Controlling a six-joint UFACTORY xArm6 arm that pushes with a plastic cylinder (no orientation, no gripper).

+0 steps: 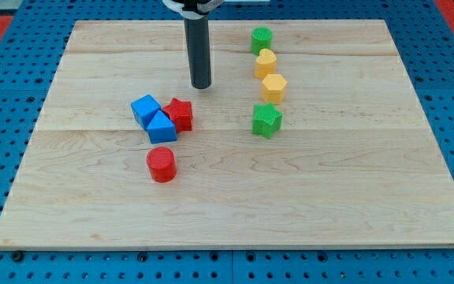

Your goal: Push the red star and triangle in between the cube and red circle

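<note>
My tip rests on the board above and to the right of a tight cluster of blocks. The blue cube sits at the cluster's upper left. The blue triangle touches it just below and to the right. The red star presses against the triangle's right side. The red circle stands alone below the triangle, a small gap apart. My tip is a short way from the red star and touches no block.
A column of blocks stands right of centre: a green circle at top, a yellow heart-like block, a yellow hexagon, and a green star. The wooden board lies on a blue pegboard.
</note>
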